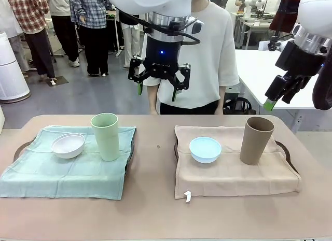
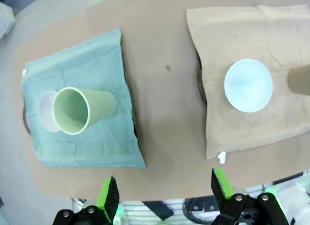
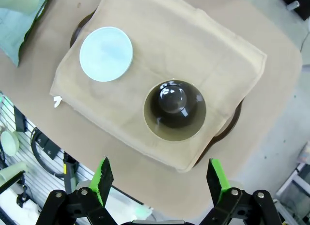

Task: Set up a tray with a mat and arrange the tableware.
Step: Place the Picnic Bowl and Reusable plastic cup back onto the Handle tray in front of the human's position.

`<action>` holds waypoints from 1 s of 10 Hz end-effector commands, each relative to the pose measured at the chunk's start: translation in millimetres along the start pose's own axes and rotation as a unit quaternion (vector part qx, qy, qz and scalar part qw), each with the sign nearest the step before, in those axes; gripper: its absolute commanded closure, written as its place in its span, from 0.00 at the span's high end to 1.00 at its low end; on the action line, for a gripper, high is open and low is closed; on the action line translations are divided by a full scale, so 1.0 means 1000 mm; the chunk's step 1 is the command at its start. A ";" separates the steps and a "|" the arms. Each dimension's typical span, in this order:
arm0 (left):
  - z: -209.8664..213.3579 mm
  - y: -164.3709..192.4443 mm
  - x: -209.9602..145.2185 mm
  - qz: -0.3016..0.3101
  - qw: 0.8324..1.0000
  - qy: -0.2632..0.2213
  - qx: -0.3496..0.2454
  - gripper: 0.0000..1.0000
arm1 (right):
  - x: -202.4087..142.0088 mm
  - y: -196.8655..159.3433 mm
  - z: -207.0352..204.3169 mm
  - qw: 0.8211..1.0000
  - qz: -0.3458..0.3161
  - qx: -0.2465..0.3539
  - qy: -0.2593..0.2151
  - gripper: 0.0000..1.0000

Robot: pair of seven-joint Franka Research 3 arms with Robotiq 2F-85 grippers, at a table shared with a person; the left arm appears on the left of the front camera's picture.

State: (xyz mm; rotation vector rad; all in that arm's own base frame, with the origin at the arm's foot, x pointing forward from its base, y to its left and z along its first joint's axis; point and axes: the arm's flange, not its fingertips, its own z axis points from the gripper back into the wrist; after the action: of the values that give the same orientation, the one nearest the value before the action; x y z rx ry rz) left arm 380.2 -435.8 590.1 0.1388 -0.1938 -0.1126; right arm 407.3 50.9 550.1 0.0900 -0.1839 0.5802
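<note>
Sitting on the teal-green mat (image 1: pixel 67 166) at the counter's (image 1: pixel 155 210) left side, the white bowl (image 1: pixel 68 145) rests just beside the upright pale green cup (image 1: pixel 106 136), the two nearly touching, and the dark rim of a tray (image 1: pixel 21 147) peeks out from under that cloth. Over on the right, the beige mat (image 1: pixel 233 171) covers a second tray (image 1: pixel 284 147), and there the light blue bowl (image 1: pixel 205 149) sits apart from the tall tan-brown cup (image 1: pixel 256 140), which stands upright on the mat's right side. Up above, the left tool (image 1: pixel 159 81) hangs high over the middle of the counter, fingers spread wide and holding nothing. The right tool (image 1: pixel 275 98) is up in the air too, off past the tan-brown cup, its green-tipped fingers parted and empty. A person in a white T-shirt (image 1: pixel 207 54) stands at the far edge, right behind the left tool.
</note>
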 end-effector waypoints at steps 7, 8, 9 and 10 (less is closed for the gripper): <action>0.007 0.098 -0.001 0.017 0.998 -0.007 -0.057 1.00 | -0.029 -0.029 0.010 0.992 -0.123 -0.001 -0.009 1.00; 0.010 0.123 -0.004 -0.008 0.996 0.005 -0.091 1.00 | -0.040 -0.035 0.015 0.987 -0.160 -0.003 -0.004 1.00; 0.011 0.145 -0.006 -0.042 0.991 0.021 -0.124 1.00 | -0.052 -0.040 0.019 0.982 -0.187 -0.006 -0.002 1.00; 0.005 0.167 -0.002 -0.083 0.986 0.026 -0.142 1.00 | -0.060 -0.044 0.021 0.979 -0.203 -0.006 0.001 1.00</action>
State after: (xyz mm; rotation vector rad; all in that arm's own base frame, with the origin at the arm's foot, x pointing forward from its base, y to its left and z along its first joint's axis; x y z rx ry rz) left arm 400.1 -296.7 639.5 -0.0840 -0.1615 -0.2009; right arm 390.4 -24.8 559.2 0.1284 -0.1784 0.2251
